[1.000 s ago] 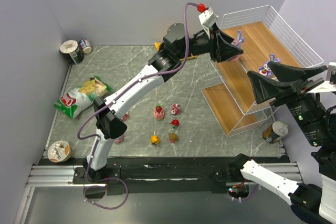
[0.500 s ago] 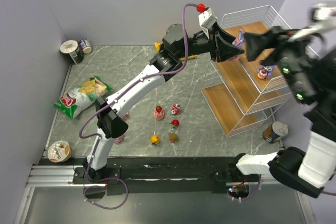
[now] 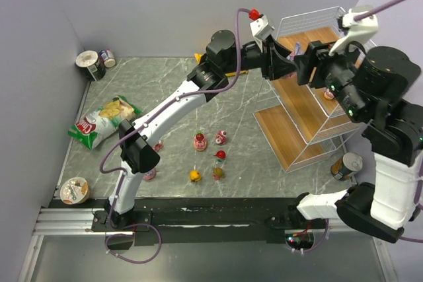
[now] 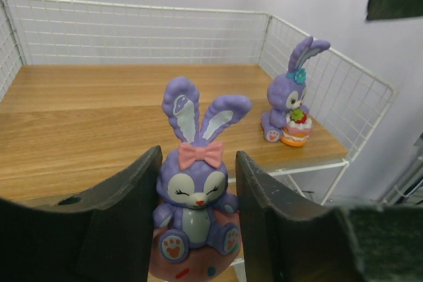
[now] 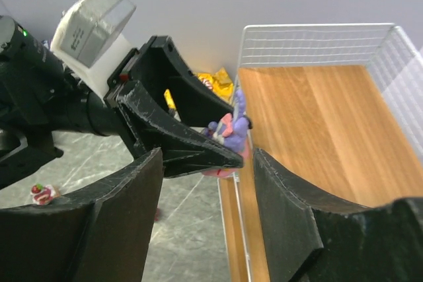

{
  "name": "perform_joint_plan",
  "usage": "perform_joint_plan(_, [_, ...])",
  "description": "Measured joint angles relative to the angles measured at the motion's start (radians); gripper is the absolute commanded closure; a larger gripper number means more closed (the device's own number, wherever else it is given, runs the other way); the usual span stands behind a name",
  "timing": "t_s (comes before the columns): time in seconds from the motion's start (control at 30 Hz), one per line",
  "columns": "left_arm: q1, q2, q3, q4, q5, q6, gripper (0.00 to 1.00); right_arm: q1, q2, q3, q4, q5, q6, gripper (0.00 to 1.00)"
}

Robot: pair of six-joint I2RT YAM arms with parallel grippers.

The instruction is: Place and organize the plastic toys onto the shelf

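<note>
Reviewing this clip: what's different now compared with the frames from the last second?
The right gripper swung forward and to the left, along the shelf's top board. It is now open and faces the left gripper. Nothing was grasped or released. The left gripper stayed at the top board's edge, shut on the purple bunny. The loose toys on the table kept their places.

The grey marbled worktop (image 3: 149, 80) carries small toys (image 3: 199, 141) near its middle, a snack bag (image 3: 89, 130) at the left and the wire shelf (image 3: 284, 135) at the right. A pair of cans (image 3: 90, 64) stands in the far-left corner, a tub (image 3: 74, 190) near-left, another can (image 3: 347, 165) beside the shelf.
</note>
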Motion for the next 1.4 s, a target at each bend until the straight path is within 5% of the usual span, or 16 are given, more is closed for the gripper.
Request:
perform_joint_plan(0.43, [-0.075, -0.023, 0.0, -0.104, -0.107, 0.132, 0.99, -0.167, -0.002, 0.028, -0.058, -0.108, -0.008, 0.28])
perform_joint_plan(0.7, [-0.086, -0.055, -0.001, -0.115, -0.132, 0.18, 0.99, -0.251, 0.054, 0.026, -0.071, -0.245, 0.009, 0.36])
perform_joint_plan(0.9, [-0.086, -0.08, -0.001, -0.126, -0.131, 0.196, 0.99, -0.298, 0.099, 0.026, -0.061, -0.307, 0.025, 0.53])
perform_joint_plan(1.17, [-0.082, -0.084, -0.008, -0.127, -0.122, 0.195, 0.97, -0.312, 0.085, 0.003, -0.042, -0.351, 0.037, 0.92])
perform_joint_plan(1.27, [-0.078, -0.09, -0.019, -0.128, -0.107, 0.183, 0.73, -0.314, 0.075, -0.021, -0.029, -0.349, 0.038, 1.0])
perform_joint_plan(1.33, [-0.074, -0.092, -0.026, -0.128, -0.096, 0.176, 0.39, -0.316, 0.071, -0.029, -0.024, -0.349, 0.037, 1.0])
perform_joint_plan(1.4, [-0.073, -0.095, -0.03, -0.127, -0.09, 0.172, 0.25, -0.316, 0.071, -0.029, -0.019, -0.349, 0.035, 1.0])
